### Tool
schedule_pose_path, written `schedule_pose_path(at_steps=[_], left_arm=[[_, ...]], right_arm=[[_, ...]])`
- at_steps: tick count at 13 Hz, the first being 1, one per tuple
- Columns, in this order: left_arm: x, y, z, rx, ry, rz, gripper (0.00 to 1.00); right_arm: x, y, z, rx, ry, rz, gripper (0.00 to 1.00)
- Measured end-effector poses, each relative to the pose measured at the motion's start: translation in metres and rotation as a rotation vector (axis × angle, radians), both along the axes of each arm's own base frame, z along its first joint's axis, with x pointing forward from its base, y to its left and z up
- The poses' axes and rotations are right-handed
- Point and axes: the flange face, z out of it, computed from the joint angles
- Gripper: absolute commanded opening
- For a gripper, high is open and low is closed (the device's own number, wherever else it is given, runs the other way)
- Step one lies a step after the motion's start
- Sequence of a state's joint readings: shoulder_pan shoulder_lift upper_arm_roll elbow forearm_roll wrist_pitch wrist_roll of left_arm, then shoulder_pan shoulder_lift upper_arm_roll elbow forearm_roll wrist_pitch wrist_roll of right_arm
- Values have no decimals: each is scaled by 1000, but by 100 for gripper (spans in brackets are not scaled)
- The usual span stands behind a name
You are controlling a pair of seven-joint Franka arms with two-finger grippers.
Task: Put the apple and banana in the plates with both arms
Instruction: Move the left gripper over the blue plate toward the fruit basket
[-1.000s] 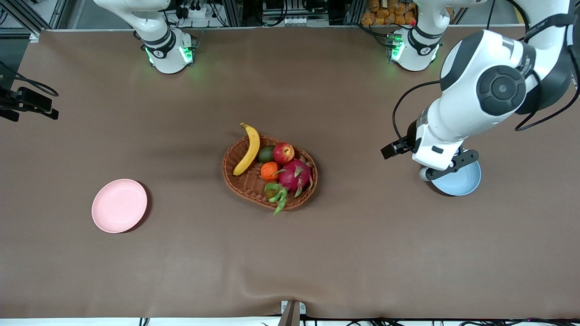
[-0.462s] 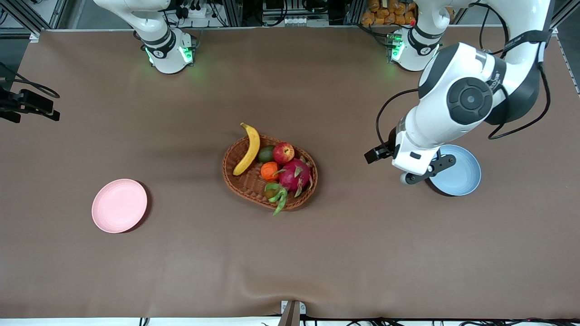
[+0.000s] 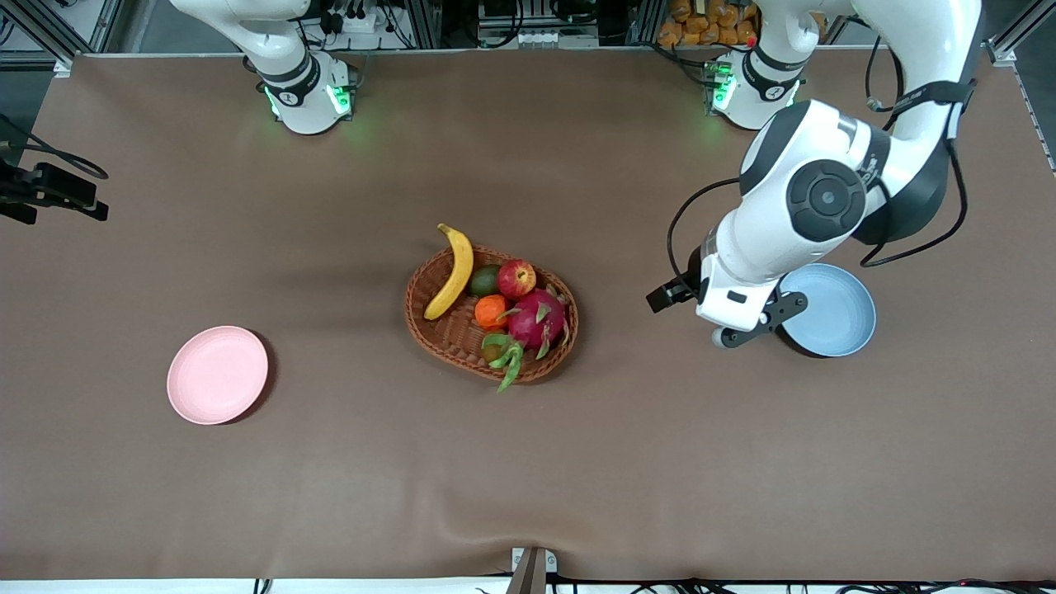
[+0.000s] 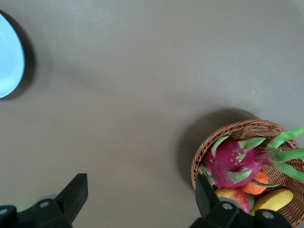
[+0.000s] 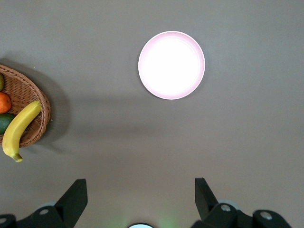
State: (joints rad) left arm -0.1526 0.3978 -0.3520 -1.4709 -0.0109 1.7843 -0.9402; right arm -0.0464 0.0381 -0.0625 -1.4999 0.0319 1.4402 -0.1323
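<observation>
The yellow banana (image 3: pixel 450 271) lies along the rim of a wicker basket (image 3: pixel 445 334) at mid-table, and the red apple (image 3: pixel 516 278) sits beside it inside the basket. The pink plate (image 3: pixel 218 374) lies toward the right arm's end, the blue plate (image 3: pixel 835 310) toward the left arm's end. My left gripper (image 4: pixel 141 190) hangs open over bare table between the basket (image 4: pixel 247 128) and the blue plate (image 4: pixel 8 57); its view catches the apple (image 4: pixel 234 197) and banana (image 4: pixel 276 199). My right gripper (image 5: pixel 140 190) is open and high over the table, with the pink plate (image 5: pixel 171 65) and banana (image 5: pixel 19 130) below.
The basket also holds a magenta dragon fruit (image 3: pixel 536 319), an orange tangerine (image 3: pixel 491 311) and a green fruit (image 3: pixel 484 281). The left arm's forearm (image 3: pixel 813 202) covers part of the blue plate's rim. Brown cloth covers the table.
My left arm has swung off the blue plate toward the basket, uncovering most of the plate. The fruit, basket and pink plate have not moved.
</observation>
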Motion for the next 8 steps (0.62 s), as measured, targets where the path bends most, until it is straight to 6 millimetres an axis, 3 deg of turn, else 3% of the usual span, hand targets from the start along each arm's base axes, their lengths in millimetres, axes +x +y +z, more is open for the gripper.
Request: schedule_pose_path(at_steps=[8], left_arm=[[-5,-37,-36,-8,11,-44,100]], right_arm=[[0,0,-1,0,1,0,100]])
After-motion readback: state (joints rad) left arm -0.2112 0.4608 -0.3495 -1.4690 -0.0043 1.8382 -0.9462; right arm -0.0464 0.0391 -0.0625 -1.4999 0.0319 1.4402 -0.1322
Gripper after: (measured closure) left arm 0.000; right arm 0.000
